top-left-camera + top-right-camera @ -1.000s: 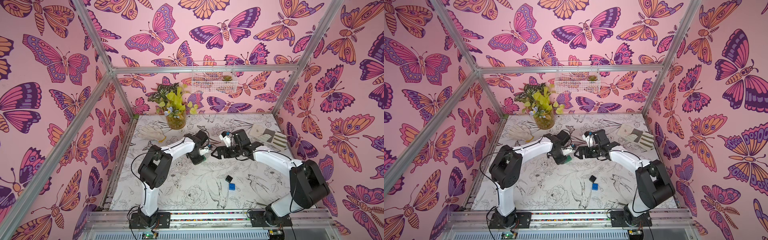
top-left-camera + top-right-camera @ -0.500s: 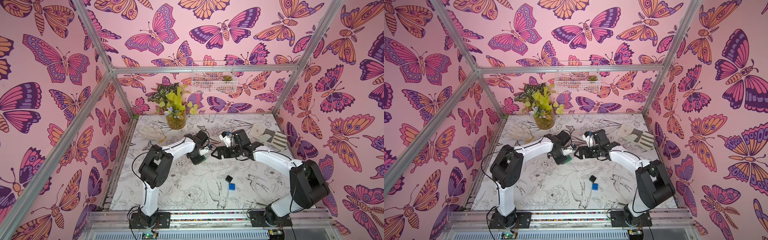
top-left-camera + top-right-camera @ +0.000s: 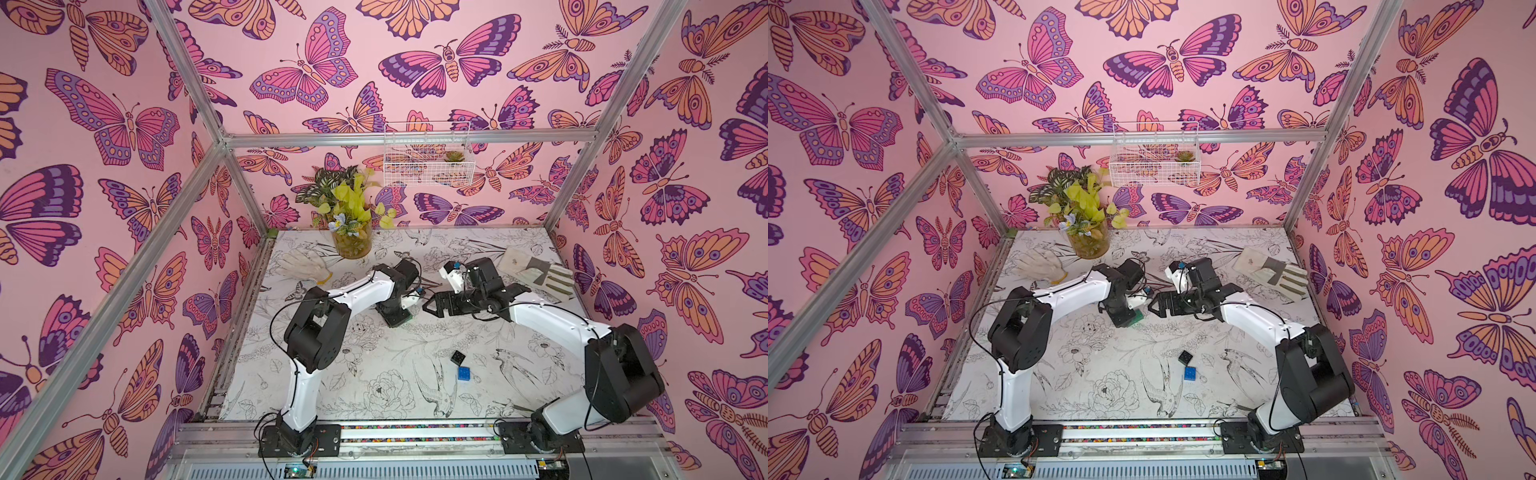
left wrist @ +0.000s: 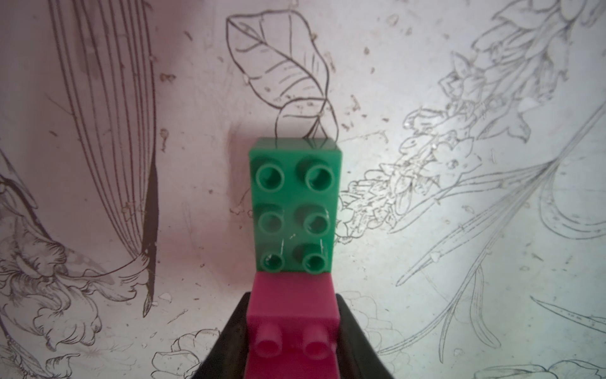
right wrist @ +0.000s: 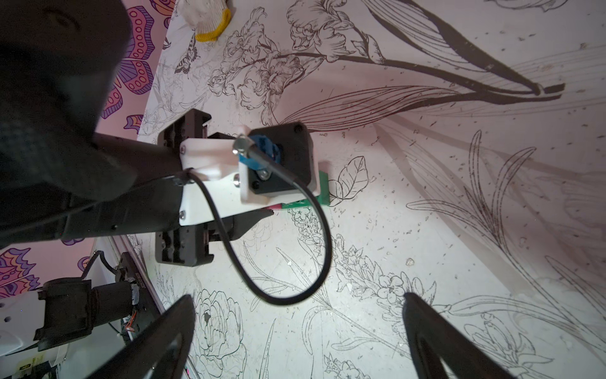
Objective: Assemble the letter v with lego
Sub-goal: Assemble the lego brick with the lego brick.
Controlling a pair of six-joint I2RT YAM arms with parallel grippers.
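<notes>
The lego for the letter v shows as one joined pair and two loose bricks. In the left wrist view a pink brick (image 4: 292, 315) sits on one end of the longer green brick (image 4: 293, 203), just above the table. My left gripper (image 4: 292, 344) is shut on the pink brick. In both top views only a green edge (image 3: 409, 319) (image 3: 1136, 319) peeks from under the left gripper (image 3: 397, 318). My right gripper (image 3: 430, 305) (image 5: 298, 328) stands open and empty beside it, looking at the green brick (image 5: 323, 187). A black brick (image 3: 457, 357) and a blue brick (image 3: 464, 372) lie together nearer the front.
A glass vase of plants (image 3: 351, 241) stands at the back. A white glove (image 3: 303, 266) lies at the back left and a grey-striped glove (image 3: 536, 272) at the back right. A wire basket (image 3: 428, 162) hangs on the rear wall.
</notes>
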